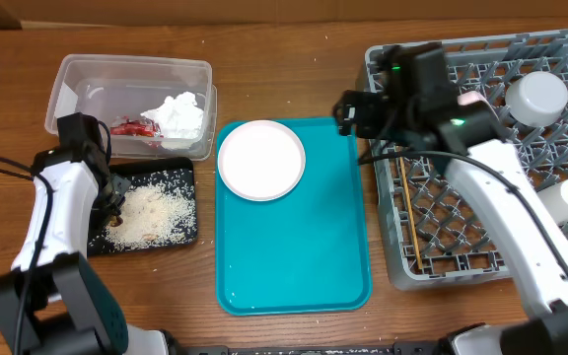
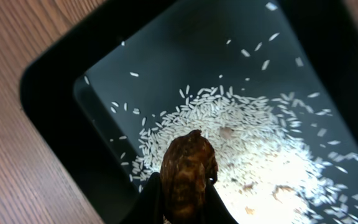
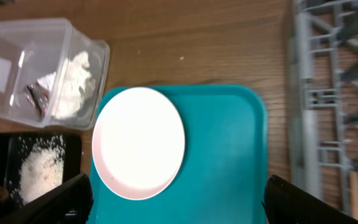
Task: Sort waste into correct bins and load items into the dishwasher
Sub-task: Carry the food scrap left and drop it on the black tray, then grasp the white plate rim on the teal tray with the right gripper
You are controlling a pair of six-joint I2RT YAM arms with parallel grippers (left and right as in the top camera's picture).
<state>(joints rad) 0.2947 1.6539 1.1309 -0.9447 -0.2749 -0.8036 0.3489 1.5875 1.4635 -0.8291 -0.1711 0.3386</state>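
Black tray (image 1: 187, 237) — rice (image 1: 151, 212), clear tub (image 1: 75, 77) — tissue (image 1: 177, 113), wrapper (image 1: 131, 127)

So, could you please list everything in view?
table: one, wooden, underneath
clear tub: one, transparent, far left
wrapper: one, red, in tub
tissue: one, white, in tub
black tray: one, near left
rice: pile, white, in black tray
food scrap: one, brown, over rice
teal tray: one, centre
plate: one, white, on teal tray
dish rack: one, grey, right
chopsticks: count unclear, wooden, in rack
vessels: two, white, in rack
left hand: shut on food scrap
right hand: open, empty, beside dish rack
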